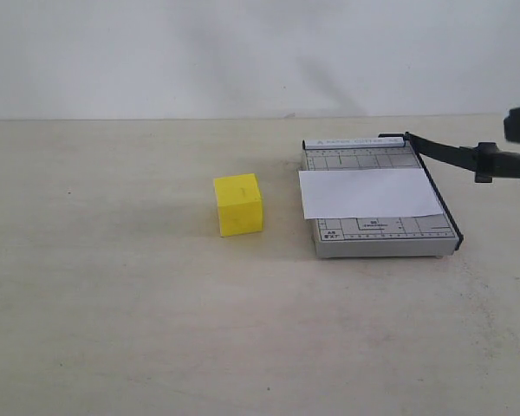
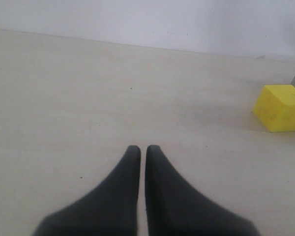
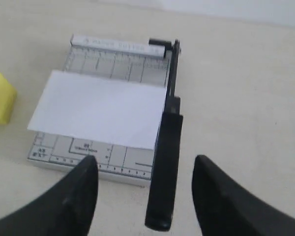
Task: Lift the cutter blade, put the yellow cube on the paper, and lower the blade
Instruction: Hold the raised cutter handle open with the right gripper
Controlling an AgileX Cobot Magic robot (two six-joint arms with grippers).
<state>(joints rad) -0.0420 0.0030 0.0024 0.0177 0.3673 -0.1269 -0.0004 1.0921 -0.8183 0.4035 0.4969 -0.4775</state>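
1. Foreground. The lower half of the exterior view is bare counter (image 1: pixel 156 347), from the left edge of the frame to the right edge.

2. Left pincer (image 2: pixel 142 148). In the left wrist view the 2 dark fingers sit almost together, with only a thin slit between the tips. It holds nothing and is over bare counter. The yellow cube (image 2: pixel 279 107) is well apart from it.

3. Yellow cube (image 1: pixel 238 204). It stands flat on the counter just left of centre frame. Bare counter surrounds all visible sides. A strip of counter separates its right face from the grey board (image 1: pixel 381 243).

4. Grey board. It lies right of centre, square to the counter. The paper (image 1: pixel 371 192) lies flat across the middle of the board. The left edge of the paper overhangs the left edge of the board slightly. Its right edge reaches the cutting edge.

5. Cutter blade (image 1: pixel 451 153). It is hinged at the far right corner of the board. It is lifted off the cutting edge and slants toward the right edge of the frame.

6. Right pincer (image 3: pixel 146 159). It is spread wide. The blade handle (image 3: pixel 164 172) sits between the 2 fingers, with a gap on each side. It grips nothing.

7. Background. A plain white wall (image 1: pixel 243 52) closes the far edge of the counter.
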